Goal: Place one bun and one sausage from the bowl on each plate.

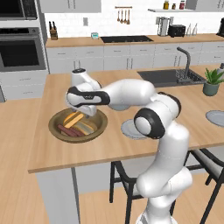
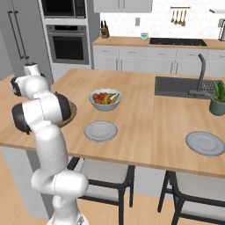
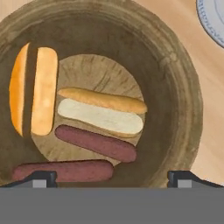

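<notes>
The wooden bowl (image 3: 175, 87) lies right under my hand. In it are two buns and two sausages. One bun (image 3: 35, 89) lies split at the left and the other bun (image 3: 103, 111) lies across the middle. One sausage (image 3: 95, 143) rests just below that bun, and a second sausage (image 3: 63, 170) lies at the bowl's lower wall. My gripper (image 3: 112, 177) hovers above the bowl (image 1: 78, 124), open, its fingertips (image 3: 41, 177) wide apart with nothing held. The near plate (image 1: 129, 129) sits right of the bowl. Another plate (image 2: 205, 143) lies far right.
A pale bowl of fruit (image 2: 105, 99) stands behind the near plate (image 2: 100, 131). The sink (image 2: 180, 85) with its tap and a potted plant (image 2: 218, 99) are at the far right. Stools stand under the counter's front edge.
</notes>
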You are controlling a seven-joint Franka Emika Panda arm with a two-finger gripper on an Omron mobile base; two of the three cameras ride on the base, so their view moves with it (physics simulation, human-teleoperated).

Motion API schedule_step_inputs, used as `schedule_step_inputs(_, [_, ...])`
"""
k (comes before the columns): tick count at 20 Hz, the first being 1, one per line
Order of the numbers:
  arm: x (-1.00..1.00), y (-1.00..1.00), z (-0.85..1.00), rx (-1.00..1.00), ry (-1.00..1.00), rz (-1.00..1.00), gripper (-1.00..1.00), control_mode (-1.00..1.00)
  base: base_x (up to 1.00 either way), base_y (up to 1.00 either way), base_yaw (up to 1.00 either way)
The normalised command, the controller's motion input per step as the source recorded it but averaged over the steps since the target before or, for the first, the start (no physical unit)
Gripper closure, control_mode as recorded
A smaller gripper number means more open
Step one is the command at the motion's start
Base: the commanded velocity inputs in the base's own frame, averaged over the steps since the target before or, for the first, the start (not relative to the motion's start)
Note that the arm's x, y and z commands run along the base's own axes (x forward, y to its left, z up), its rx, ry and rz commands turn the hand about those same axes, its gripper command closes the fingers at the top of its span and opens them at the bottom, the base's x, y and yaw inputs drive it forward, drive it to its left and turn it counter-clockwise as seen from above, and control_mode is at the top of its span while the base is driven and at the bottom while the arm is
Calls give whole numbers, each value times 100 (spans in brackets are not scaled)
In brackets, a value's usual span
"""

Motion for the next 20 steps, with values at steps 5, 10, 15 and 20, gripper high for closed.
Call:
schedule_step_inputs(5, [43, -2, -5, 0, 0, -5, -100, -100, 0, 0, 0])
schedule_step_inputs(10, [39, 0, -6, 0, 0, -2, -100, -100, 0, 0, 0])
schedule_step_inputs(15, [26, 5, -30, 0, 0, -1, -100, -100, 0, 0, 0])
schedule_step_inputs(20, [26, 16, -17, 0, 0, -3, -100, -100, 0, 0, 0])
